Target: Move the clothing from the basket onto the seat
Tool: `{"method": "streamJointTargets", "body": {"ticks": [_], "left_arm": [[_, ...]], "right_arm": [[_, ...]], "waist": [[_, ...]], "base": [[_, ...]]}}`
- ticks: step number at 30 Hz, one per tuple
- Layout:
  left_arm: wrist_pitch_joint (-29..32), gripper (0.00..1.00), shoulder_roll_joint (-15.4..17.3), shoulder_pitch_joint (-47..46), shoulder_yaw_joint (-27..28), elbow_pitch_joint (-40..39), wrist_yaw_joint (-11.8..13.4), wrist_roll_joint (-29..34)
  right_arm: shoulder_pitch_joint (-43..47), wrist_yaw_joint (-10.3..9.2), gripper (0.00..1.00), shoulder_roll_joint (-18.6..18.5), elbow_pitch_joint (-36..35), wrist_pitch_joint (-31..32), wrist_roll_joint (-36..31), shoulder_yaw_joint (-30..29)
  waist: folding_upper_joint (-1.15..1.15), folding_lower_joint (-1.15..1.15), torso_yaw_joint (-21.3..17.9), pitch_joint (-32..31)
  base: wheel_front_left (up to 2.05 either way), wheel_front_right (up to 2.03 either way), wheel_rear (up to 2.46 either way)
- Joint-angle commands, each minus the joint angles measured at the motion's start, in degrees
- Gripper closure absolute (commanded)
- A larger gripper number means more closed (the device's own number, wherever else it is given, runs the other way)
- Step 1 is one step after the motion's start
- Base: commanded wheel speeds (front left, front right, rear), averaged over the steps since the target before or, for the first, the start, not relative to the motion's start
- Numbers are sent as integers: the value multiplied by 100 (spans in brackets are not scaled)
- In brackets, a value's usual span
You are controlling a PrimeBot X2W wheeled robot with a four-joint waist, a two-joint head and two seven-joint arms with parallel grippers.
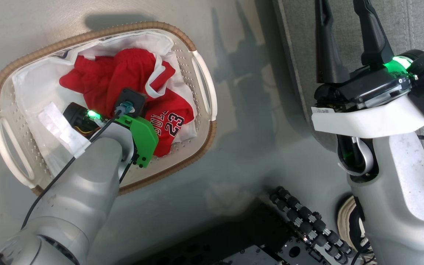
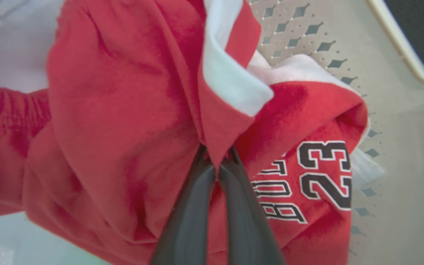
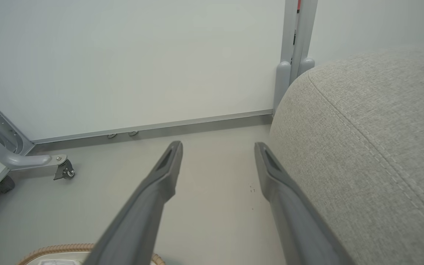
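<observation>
Grasping was the step in hand. The left jaws were pinched together on a fold of the red "23" jersey clothing point(image 2: 123, 110), which lay heaped around and beneath them inside the white laundry basket point(image 1: 184, 62). The right jaws stood wide apart and empty, the grey seat point(image 3: 374, 140) just beside them. The next move probably called for a lift clear of the basket's brown rim, then a carry over open floor point(image 1: 248, 121) to the seat's rounded edge.

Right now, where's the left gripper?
In the left wrist view, the left gripper is shut on a fold of the red jersey, inside the basket at the head view's left.
</observation>
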Motion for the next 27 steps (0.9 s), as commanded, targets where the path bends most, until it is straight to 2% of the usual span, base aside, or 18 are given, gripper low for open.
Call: {"method": "streamJointTargets", "body": {"ticks": [1, 14, 22, 27], "left_arm": [[-14, 100, 12, -82, -32, -5, -13, -77], [-193, 100, 236, 212, -80, -75, -13, -457], [-229, 100, 175, 670, 105, -579, -8, -432], [-228, 100, 212, 1098, 479, -1146, 65, -312]], "right_arm": [[3, -8, 0, -16, 14, -6, -1, -1], [-222, -8, 0, -16, 181, -6, 135, 207], [59, -8, 0, -18, 484, -6, -98, 180], [308, -8, 0, -19, 664, -6, -202, 127]], "waist": [[0, 0, -7, -11], [0, 0, -180, -490], [0, 0, 122, -1311], [0, 0, 354, -1898]], "base": [[0, 0, 0], [0, 0, 0], [0, 0, 0], [0, 0, 0]]}}
